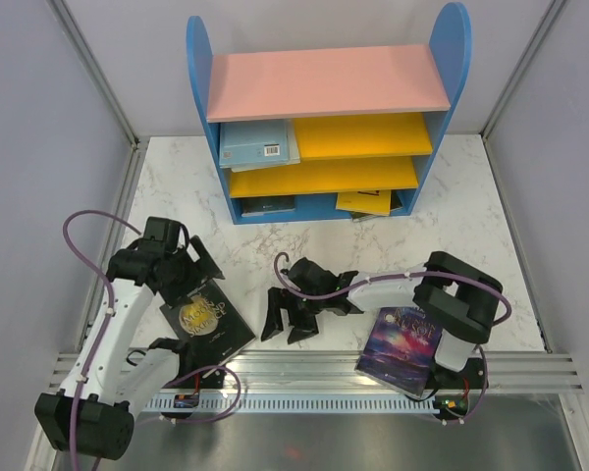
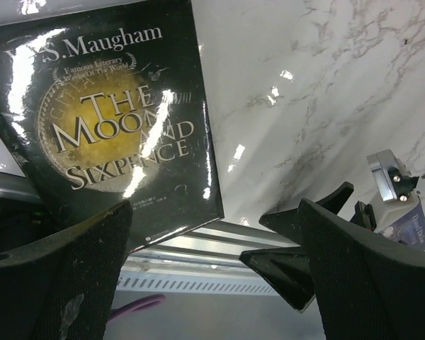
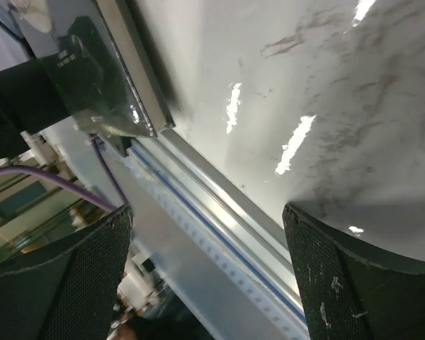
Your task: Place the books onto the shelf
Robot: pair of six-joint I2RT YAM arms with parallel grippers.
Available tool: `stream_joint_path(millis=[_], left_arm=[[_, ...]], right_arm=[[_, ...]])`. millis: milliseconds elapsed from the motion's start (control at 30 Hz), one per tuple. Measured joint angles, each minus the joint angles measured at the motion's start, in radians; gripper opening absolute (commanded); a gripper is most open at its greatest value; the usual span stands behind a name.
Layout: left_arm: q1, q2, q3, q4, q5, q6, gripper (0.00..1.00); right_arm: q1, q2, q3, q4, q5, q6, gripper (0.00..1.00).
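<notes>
The left tool point(image 2: 212, 212), spread wide and empty, hangs just over the moon book point(image 1: 204, 322), which lies flat and slantwise at the near-left edge of the surface point(image 1: 452, 196), so that arm is nearer, while the right tool point(image 1: 293, 314), also spread and empty, sits mid-near-edge beside the moon book, with the shelf point(image 1: 329, 83) well apart at the far edge.

Worktop point(image 1: 471, 196): white marble.
Back: shelf point(image 1: 329, 83) stands there.
Front left: black moon book point(image 1: 206, 324).
Front right: galaxy book point(image 1: 401, 345).

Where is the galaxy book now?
Top view: the galaxy book lies at the table's near-right edge, beside the right arm, partly over the rail.
</notes>
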Motion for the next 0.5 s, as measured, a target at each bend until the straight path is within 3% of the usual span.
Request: stream_joint_path(millis=[500], left_arm=[[0.055, -0.055, -0.090, -0.016, 0.011, 0.039, 0.99]], right_arm=[[0.057, 0.267, 0.004, 0.624, -0.029, 0.286, 0.90]])
